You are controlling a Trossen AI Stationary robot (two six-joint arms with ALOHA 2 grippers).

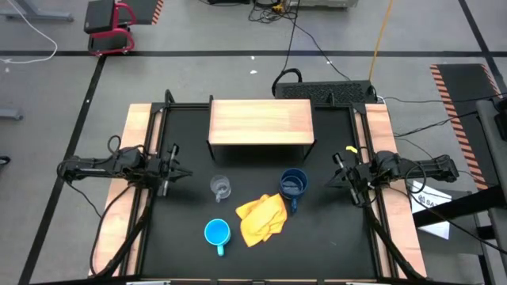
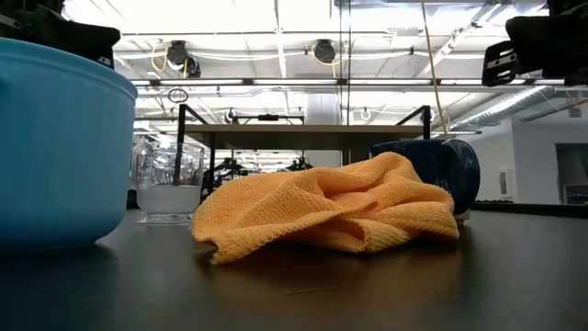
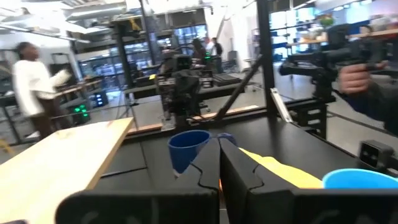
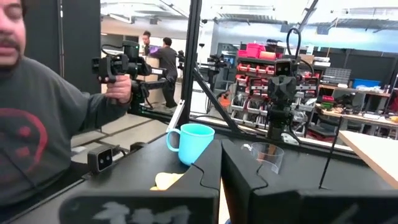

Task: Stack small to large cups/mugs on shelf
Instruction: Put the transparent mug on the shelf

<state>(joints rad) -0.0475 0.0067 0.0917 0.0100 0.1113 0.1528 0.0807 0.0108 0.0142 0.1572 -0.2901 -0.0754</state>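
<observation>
Black bench (image 1: 182, 237) carries everything. Left fingers (image 1: 176, 170) pressed together, empty, at left edge; right fingers (image 1: 336, 172) also together, empty, at right edge. Between them: glass cup (image 1: 220, 188), dark blue mug (image 1: 293, 184) touching yellow cloth (image 1: 261, 218), light blue mug (image 1: 217, 233) nearest front. Shelf (image 1: 260, 123) at back, bare.

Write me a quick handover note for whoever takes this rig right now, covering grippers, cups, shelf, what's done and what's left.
Left gripper: shut, empty, parked at the table's left edge.
Right gripper: shut, empty, parked at the right edge.
Shelf: at the back of the table, nothing on top.
Glass cup, dark blue mug and light blue mug: all on the table in front of the shelf, unstacked.
Yellow cloth: lies touching the dark blue mug.
Done: nothing.
Left: stack all three, small to large, on the shelf.
</observation>
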